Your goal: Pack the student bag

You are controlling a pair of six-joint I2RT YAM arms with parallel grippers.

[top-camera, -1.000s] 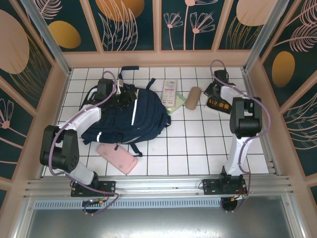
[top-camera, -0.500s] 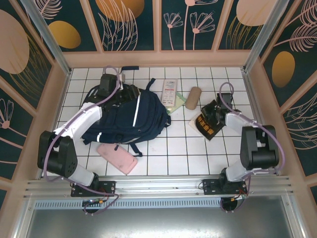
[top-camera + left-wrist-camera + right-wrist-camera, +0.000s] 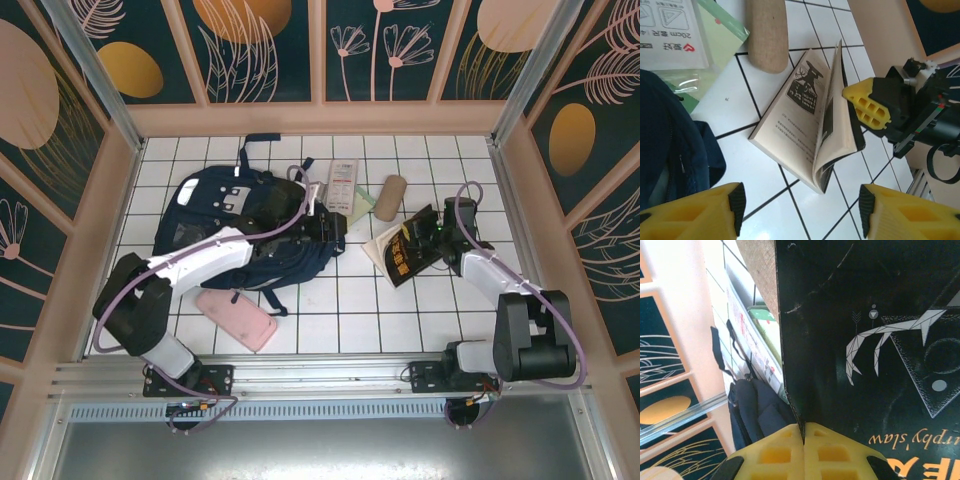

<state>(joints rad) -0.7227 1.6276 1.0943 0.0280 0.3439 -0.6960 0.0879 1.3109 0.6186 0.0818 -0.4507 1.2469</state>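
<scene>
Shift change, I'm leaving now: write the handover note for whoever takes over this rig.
Left gripper: open, empty, by the student bag's right edge.
Right gripper: shut on the book's black cover, pages fanned, right of the bag.
Bag lies on the table; pink pouch in front of it, white packet and beige roll at the far side.
Done: book gripped. To do: book, pouch, packet and roll all outside the bag.

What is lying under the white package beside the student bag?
A flat light-green item pokes out from under the white package along its edge. Most of it is covered, so what it is cannot be told.
</scene>
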